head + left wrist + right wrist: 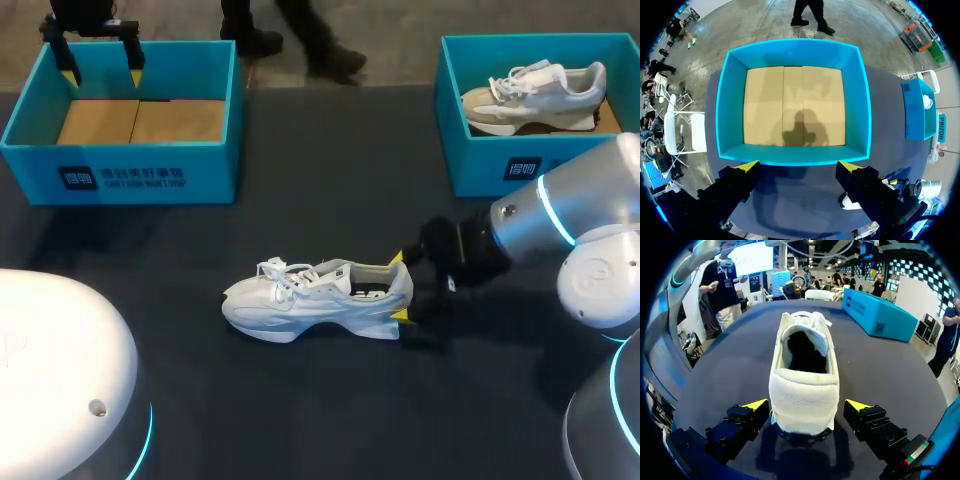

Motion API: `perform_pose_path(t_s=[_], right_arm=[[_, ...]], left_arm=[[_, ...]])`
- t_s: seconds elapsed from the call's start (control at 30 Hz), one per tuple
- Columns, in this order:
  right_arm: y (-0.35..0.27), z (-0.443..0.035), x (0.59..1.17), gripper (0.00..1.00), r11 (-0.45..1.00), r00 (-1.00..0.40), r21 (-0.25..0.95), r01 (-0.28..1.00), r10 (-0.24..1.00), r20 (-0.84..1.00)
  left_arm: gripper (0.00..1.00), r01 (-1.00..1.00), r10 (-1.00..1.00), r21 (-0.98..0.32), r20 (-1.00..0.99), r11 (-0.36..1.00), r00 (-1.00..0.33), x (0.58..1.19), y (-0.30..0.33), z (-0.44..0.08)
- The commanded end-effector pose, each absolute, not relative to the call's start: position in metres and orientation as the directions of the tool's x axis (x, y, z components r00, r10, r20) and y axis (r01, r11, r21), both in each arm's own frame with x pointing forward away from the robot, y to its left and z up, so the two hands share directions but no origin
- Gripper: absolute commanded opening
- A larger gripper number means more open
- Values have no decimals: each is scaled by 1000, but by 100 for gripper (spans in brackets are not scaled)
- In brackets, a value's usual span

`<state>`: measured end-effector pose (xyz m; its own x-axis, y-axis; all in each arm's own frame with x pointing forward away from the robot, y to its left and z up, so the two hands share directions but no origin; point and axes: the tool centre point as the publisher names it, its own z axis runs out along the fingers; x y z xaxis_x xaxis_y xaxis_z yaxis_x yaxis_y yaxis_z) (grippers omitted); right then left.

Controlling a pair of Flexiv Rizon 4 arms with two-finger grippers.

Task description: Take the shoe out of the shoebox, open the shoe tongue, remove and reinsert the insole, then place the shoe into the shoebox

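A white sneaker (318,298) lies on its sole mid-table, toe to the left, tongue and laces up. My right gripper (399,288) is at its heel, open, one yellow fingertip on each side. In the right wrist view the heel of the sneaker (802,385) sits between the fingers of the gripper (807,405), with a small gap to each. An empty blue shoebox (120,175) with a cardboard floor stands at the back left. My left gripper (100,65) hangs open above its near side. In the left wrist view the box (795,55) lies just ahead of the gripper (799,167).
A second blue box (480,160) at the back right holds a beige and white shoe (535,95). My left arm's white base (60,380) fills the near left corner. My right arm's body (580,230) covers the right side.
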<state>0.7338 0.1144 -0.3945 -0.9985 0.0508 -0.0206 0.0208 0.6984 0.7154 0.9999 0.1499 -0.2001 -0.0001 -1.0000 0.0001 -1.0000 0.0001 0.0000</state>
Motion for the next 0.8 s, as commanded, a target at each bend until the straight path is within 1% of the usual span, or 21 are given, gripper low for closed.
perform_pose_path(t_s=[0.03,0.63,0.67,0.7,0.73,0.77,0.8], right_arm=[[124,-403,734,100,694,-998,720,22,55,-23],[131,-425,738,100,681,-999,731,46,53,13],[131,-426,738,65,681,-998,731,47,54,15],[131,-426,738,35,682,-998,730,50,55,17],[131,-426,738,24,682,-998,730,50,55,17],[131,-426,738,0,682,-998,730,50,53,18],[131,-426,738,0,682,-998,730,49,52,18]], left_arm=[[100,-1000,-1000,0,0,0,0,1000,150,-200],[100,-1000,-1000,0,0,0,0,1000,150,-200],[100,-1000,-1000,0,0,0,0,1000,150,-200],[100,-1000,-1000,0,0,0,0,1000,150,-200],[100,-1000,-1000,0,0,0,0,1000,150,-200],[100,-1000,-1000,0,0,0,0,1000,150,-200],[100,-1000,-1000,0,0,0,0,1000,150,-200]])
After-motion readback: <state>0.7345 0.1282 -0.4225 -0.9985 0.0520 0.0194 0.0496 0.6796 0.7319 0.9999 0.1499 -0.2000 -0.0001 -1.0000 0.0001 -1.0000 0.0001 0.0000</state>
